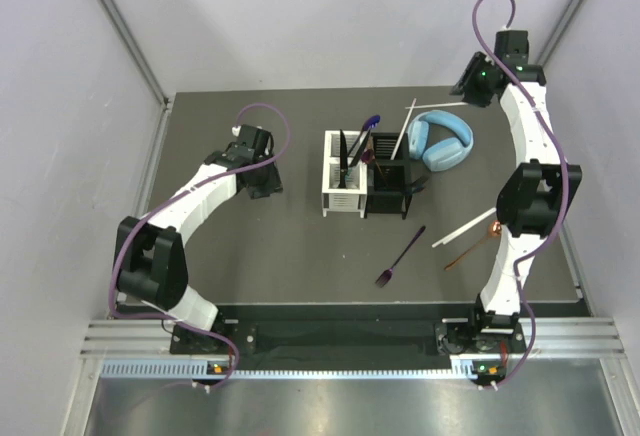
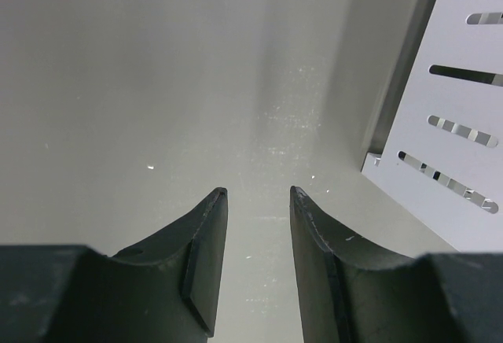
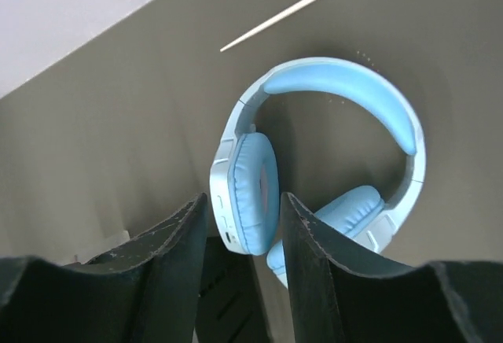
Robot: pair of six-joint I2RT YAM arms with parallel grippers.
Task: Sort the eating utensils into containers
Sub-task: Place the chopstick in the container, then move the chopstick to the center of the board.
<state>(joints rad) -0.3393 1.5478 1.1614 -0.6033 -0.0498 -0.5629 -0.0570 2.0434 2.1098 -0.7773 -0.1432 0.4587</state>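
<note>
Middle of the table (image 1: 250, 256), I've got the white caddy (image 1: 340, 188) and the black caddy (image 1: 388, 188) touching side by side, with some utensils standing in them. My left gripper (image 2: 258, 193) is just beside the white one, jaws partly apart and holding nothing. The right gripper (image 3: 242, 197) hangs over the blue headphones (image 3: 253, 186), also half open and empty. A purple fork (image 1: 400, 256), a white stick (image 1: 463, 228) and a copper spoon (image 1: 470, 251) lie loose nearer the arm bases.
</note>
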